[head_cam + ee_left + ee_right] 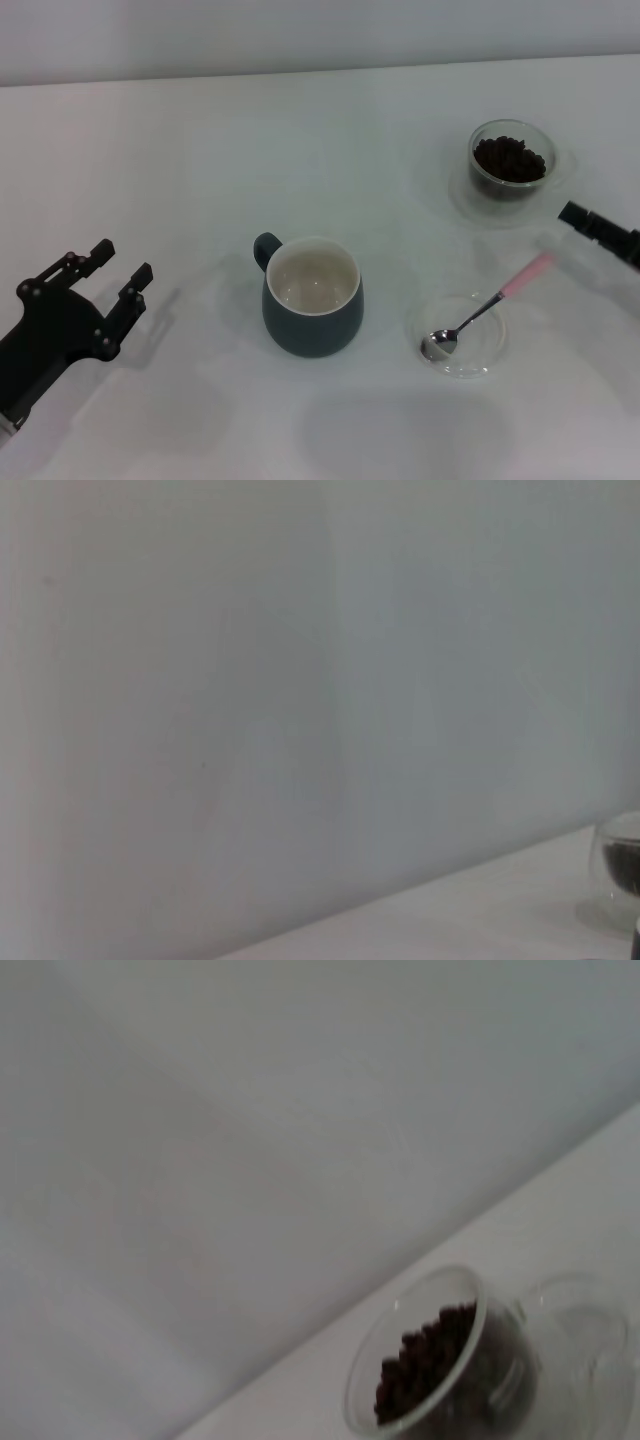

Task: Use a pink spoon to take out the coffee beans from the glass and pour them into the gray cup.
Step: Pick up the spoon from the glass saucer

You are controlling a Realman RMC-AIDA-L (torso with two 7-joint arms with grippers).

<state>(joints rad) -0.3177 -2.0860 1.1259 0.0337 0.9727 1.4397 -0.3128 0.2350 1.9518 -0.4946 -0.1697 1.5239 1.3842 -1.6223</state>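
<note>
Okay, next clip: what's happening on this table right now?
Nothing is being held yet. The pink spoon lies with its bowl in a shallow clear dish, right of the gray cup, which looks empty. The coffee beans are all in the glass at the far right. The right gripper is just entering at the right edge, between glass and spoon. The left gripper hovers open at the near left, away from everything.

Spoon (483,313): shiny metal bowl, matt pink handle.
</note>
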